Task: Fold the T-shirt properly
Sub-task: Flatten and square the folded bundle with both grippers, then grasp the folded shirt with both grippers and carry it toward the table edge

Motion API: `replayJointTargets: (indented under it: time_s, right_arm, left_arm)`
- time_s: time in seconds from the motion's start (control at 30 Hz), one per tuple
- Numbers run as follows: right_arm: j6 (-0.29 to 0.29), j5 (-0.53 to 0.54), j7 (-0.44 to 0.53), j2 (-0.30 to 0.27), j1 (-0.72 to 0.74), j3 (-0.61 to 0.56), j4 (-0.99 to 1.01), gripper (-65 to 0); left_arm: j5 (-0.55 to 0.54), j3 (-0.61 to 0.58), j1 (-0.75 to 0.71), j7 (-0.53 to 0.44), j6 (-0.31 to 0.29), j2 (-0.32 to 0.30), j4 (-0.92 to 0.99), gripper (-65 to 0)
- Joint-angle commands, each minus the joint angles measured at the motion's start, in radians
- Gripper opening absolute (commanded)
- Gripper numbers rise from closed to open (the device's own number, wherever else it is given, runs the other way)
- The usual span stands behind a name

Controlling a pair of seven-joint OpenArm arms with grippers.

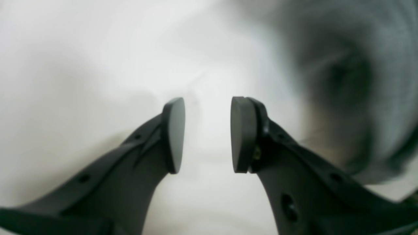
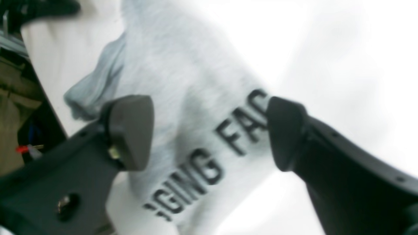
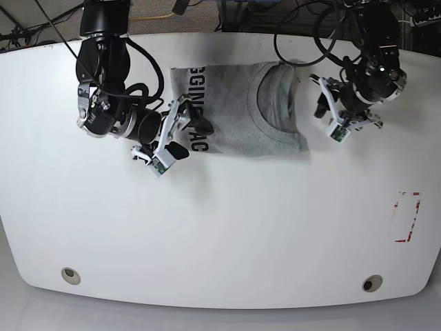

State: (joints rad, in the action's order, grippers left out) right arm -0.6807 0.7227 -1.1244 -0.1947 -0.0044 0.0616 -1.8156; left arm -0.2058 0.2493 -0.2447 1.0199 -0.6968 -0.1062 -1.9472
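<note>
The grey T-shirt (image 3: 234, 110) lies folded into a flat block at the back middle of the white table (image 3: 220, 227), neck opening to the right and black lettering (image 3: 196, 117) along its left edge. My right gripper (image 3: 189, 136) hovers open over that lettered edge. In the right wrist view the T-shirt (image 2: 183, 81) and its lettering (image 2: 209, 163) show between the wide-spread fingers of the right gripper (image 2: 207, 107), with nothing pinched. My left gripper (image 3: 322, 114) is just right of the shirt. In its wrist view the left gripper (image 1: 207, 111) is open and empty, with blurred T-shirt (image 1: 359, 81) fabric to the right.
A red outlined mark (image 3: 406, 217) sits near the table's right edge. Two round holes (image 3: 69, 274) (image 3: 372, 283) lie along the front edge. Cables (image 3: 296, 27) and both arm bases crowd the back edge.
</note>
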Motion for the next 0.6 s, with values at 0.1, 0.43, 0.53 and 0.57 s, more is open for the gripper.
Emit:
replayJointTargets:
  time_s: [0.1, 0.43, 0.53, 0.57]
  right_arm:
    - [-0.001, 0.015, 0.085, -0.032, 0.077, -0.015, 0.135, -42.2]
    - [-0.001, -0.101, 0.267, -0.075, 0.099, -0.164, 0.288, -47.6]
    - [-0.003, -0.17, 0.284, -0.073, 0.099, -0.17, 0.29, -47.6]
    - [-0.003, -0.196, 0.286, -0.073, 0.096, -0.17, 0.29, -47.6]
  left_arm:
    - [-0.005, -0.129, 0.003, -0.014, -0.001, 0.056, -0.022, -44.6]
    - [-0.001, -0.21, -0.026, -0.014, -0.001, 0.104, 0.01, -44.7]
    - [-0.001, -0.201, -0.021, -0.014, -0.001, 0.084, 0.038, -44.7]
    - [-0.002, -0.186, -0.015, -0.016, -0.001, 0.063, 0.055, -44.7]
